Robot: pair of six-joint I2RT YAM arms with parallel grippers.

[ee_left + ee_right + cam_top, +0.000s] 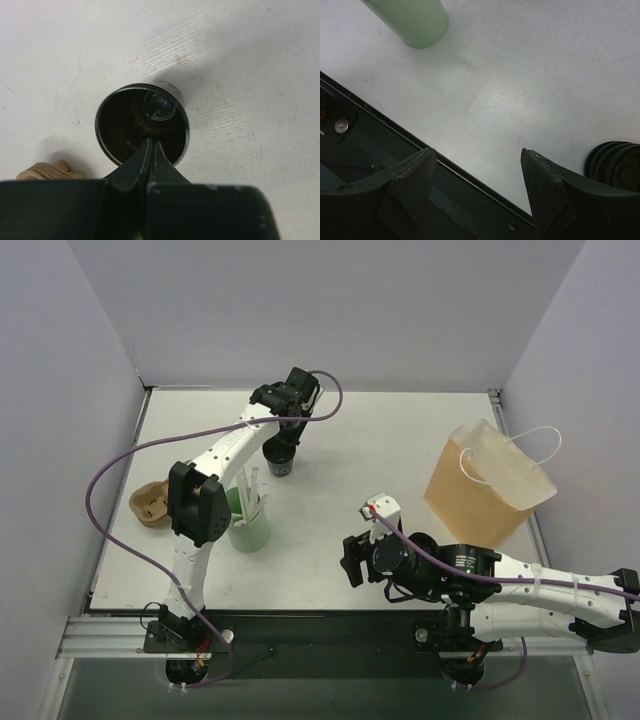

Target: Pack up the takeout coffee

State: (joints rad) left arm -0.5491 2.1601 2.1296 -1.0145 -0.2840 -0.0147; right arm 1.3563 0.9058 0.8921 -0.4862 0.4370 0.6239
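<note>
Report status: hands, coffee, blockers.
Left hand shut, tips over coffee cup mouth, no grip seen. Right hand open, empty. Nothing between cup and bag.

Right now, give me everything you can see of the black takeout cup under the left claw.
The takeout cup is small, round and black, dark inside too, with a glossy rim; it looks like paper. It stands upright on the white table, mouth open, no lid. A small shiny round patch shows deep inside. The left claw is shut, with its tips at the near rim; whether they pinch the wall cannot be told.
</note>
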